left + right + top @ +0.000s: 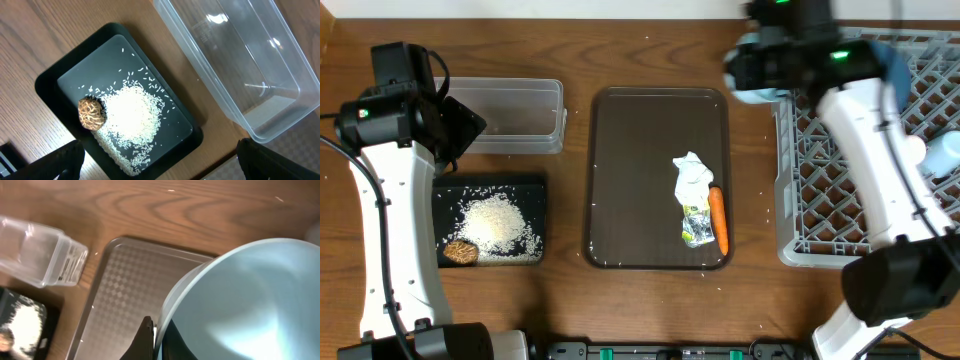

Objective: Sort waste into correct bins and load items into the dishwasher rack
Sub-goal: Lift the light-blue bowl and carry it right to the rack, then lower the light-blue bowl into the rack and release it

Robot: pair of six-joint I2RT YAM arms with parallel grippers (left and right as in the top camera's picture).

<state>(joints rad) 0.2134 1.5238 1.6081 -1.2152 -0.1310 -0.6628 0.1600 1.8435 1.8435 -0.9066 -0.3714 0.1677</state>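
My right gripper (756,76) is shut on the rim of the small pale-blue bowl (750,95) and holds it in the air beside the far left corner of the grey rack (800,190). In the right wrist view the bowl (250,300) fills the lower right of the frame, with my fingers (157,341) pinching its rim. A light-blue cup (945,152) sits in the rack. The carrot (718,218) and the crumpled wrapper (692,195) lie on the brown serving tray (630,170). My left gripper (160,170) is open and empty above the black tray (65,75), which holds the rice (132,117) and the brown lump (91,113).
The clear tub (525,115) stands empty behind the black tray (520,187) at the left. A blue edge (895,60) shows in the rack behind my right arm. Loose rice grains dot the table between the serving tray and the rack.
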